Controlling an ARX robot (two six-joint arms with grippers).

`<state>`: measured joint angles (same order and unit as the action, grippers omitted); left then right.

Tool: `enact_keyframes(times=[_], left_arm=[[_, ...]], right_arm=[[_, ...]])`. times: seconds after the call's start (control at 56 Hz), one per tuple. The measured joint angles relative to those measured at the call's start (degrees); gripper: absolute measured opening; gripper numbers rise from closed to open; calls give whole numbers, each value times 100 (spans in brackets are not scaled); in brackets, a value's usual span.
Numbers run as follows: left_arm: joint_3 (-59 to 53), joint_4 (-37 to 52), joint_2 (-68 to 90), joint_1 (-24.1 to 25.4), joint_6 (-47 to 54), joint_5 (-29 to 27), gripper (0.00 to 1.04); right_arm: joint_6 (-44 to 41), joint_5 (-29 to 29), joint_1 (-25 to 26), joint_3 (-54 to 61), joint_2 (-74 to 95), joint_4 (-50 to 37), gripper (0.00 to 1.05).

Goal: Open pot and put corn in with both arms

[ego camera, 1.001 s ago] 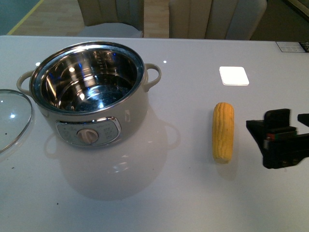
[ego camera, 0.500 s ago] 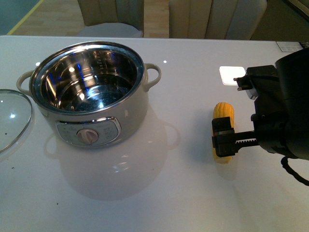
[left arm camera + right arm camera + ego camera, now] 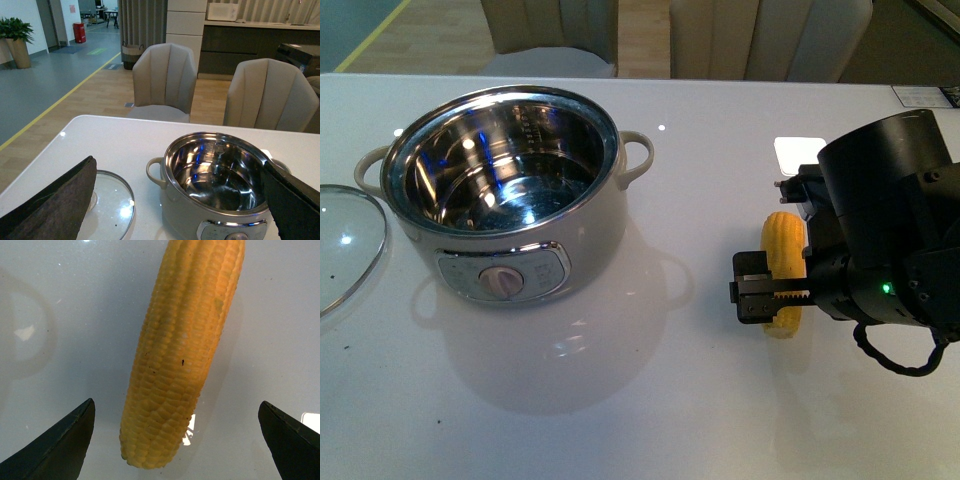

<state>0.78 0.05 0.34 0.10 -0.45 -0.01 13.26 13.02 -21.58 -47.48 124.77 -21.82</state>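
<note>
The cream pot [image 3: 590,235] stands uncovered at the left of the white table, its steel inside bare. Its glass lid [image 3: 345,245] lies flat on the table to the left of it. To the right of the pot lies the yellow corn [image 3: 783,240], lengthwise away from me. My right gripper [image 3: 785,298] hangs low over the cob's near end, open. In the right wrist view the corn [image 3: 182,355] lies between the wide-apart fingers [image 3: 60,450], touching neither. My left gripper [image 3: 179,160] is open and holds nothing, above the table near the pot [image 3: 180,210] and lid [image 3: 110,205].
A bright white square [image 3: 804,156] shows on the table behind the corn. Two beige chairs [image 3: 770,40] stand along the far edge of the table. A printed label [image 3: 925,96] sits at the far right edge.
My right arm came in from the right edge and moved left over the corn, so its open jaws now straddle the cob. Pot, lid and corn stayed put.
</note>
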Motion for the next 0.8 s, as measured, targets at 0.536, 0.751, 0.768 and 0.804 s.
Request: enact_keyframes(times=[0.536,0.751,0.768,0.804], left_arm=[[0,0,0,0,0,0,98],[0,0,0,0,0,-2,98],[0,0,0,0,0,-2,98],[0,0,0,0,0,0,98]], right_arm=[[625,-31,109,-774,697,186,96],[695,7,129,-990,885,229,96],[695,9,129,-999,894,232,96],[704,22,136,-1027,909,243,96]])
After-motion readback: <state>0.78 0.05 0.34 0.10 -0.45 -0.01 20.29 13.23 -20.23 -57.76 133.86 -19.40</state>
